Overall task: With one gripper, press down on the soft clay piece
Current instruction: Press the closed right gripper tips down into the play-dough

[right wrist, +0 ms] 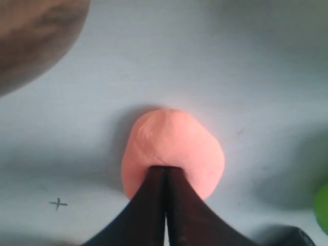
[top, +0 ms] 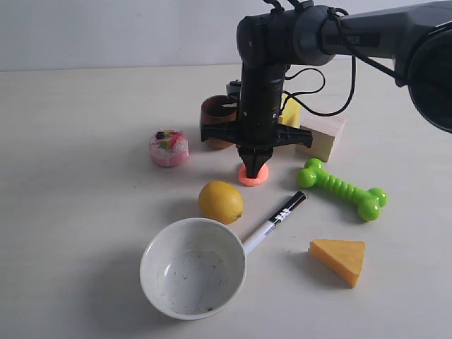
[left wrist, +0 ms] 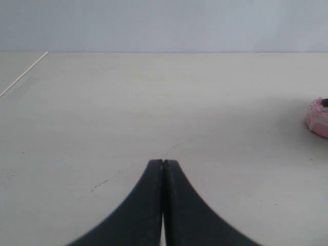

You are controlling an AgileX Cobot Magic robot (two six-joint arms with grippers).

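1. Pale tabletop [top: 63, 212], plain wall behind, clutter mostly middle and right.
2. Far left, my left gripper [left wrist: 163, 165] hangs over bare table, clenched on nothing. Only the edge of the pink cake toy [left wrist: 319, 119] shows in its camera, so it's out of this.
3. Moving right, the white bowl [top: 144, 267] and lemon [top: 220, 201] sit apart from the action.
4. In the centre, the soft clay piece [top: 254, 176] lies near the lemon, between the cake toy and the green bone toy [top: 342, 188]. My right gripper [top: 252, 167] stands upright on it, fingers pinched together, tips touching the clay's top, a bit off-centre.
5. I'd say I'm mid-press: contact made, and the lump looks low and rounded. Next is a straight push down, then a clean vertical lift so it doesn't stick or skid.
6. On the right, the marker [top: 275, 221] is close, so no sideways drift.
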